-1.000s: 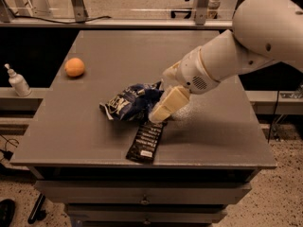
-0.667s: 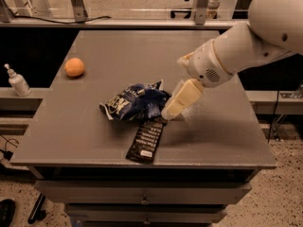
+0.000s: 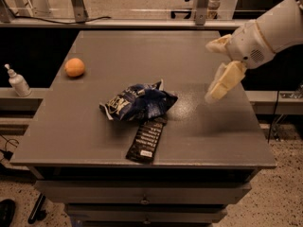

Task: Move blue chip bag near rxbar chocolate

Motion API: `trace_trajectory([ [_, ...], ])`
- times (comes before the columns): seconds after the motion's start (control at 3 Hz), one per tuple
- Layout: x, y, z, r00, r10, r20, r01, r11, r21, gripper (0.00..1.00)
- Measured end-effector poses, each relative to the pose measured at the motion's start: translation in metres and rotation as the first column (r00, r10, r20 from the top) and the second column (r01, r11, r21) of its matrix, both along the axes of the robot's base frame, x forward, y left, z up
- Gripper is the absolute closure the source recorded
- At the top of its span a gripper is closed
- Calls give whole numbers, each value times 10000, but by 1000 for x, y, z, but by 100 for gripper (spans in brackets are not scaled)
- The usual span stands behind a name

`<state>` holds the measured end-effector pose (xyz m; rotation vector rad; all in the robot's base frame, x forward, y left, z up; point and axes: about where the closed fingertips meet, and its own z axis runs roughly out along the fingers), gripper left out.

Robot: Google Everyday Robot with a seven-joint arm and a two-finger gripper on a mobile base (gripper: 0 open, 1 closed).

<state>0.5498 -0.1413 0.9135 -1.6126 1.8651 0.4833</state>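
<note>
Grey drawer table [image 3: 94, 141], speckled floor [image 3: 284, 193]

I'm finding nothing I can actually read. The blue chip bag [image 3: 139, 103], mid-table [image 3: 71, 136], is showing white lettering too crumpled to make out. The rxbar chocolate [image 3: 147, 140], at the bag's near edge, is showing rows of white text and a small white label, all illegible. The gripper [image 3: 211, 72] is hovering over the table's right side, fingers spread.

The upper end of the rxbar chocolate [image 3: 147, 141] is covered by the blue chip bag [image 3: 139, 103], and its white text is too small to read. The tool [image 3: 211, 72], fingers spread, hangs blurred over the right part of the surface [image 3: 118, 51]. Its arm [image 3: 270, 32] is cut off by the right edge.
</note>
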Motion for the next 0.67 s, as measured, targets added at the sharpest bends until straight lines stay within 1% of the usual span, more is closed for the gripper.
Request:
trace_trajectory([
  [0.33, 16, -53, 24, 9988, 23, 499, -18, 10000, -96, 0],
  [0.67, 16, -52, 22, 9989, 33, 475, -29, 9999, -97, 0],
])
